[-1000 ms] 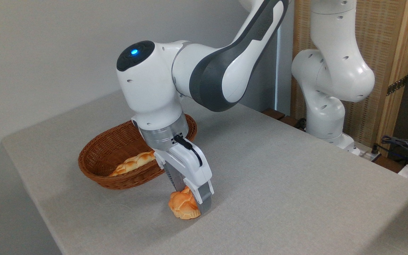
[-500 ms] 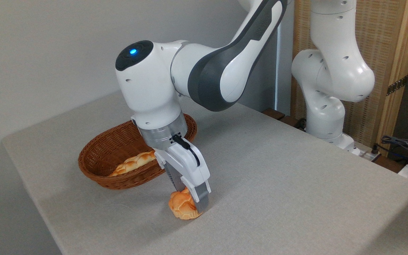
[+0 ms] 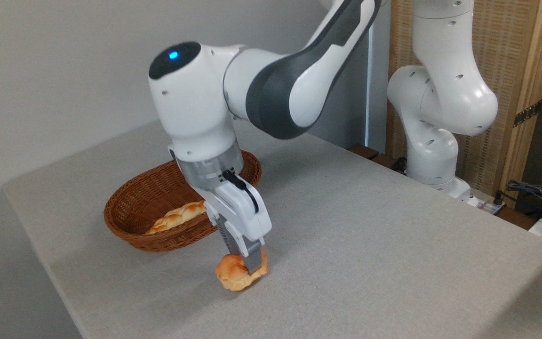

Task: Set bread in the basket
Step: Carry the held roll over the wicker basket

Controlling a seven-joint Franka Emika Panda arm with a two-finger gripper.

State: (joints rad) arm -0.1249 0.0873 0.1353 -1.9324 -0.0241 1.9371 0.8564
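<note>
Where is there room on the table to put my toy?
The table is bare right of the tool and bun, out to the robot base. It is crowded on the left, where the tool holds the bun beside the basket with its loaf.

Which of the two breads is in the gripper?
The small round orange bun, clamped between the fingers of the gripper above the table. The long paler braided loaf lies untouched in the wicker basket.
</note>
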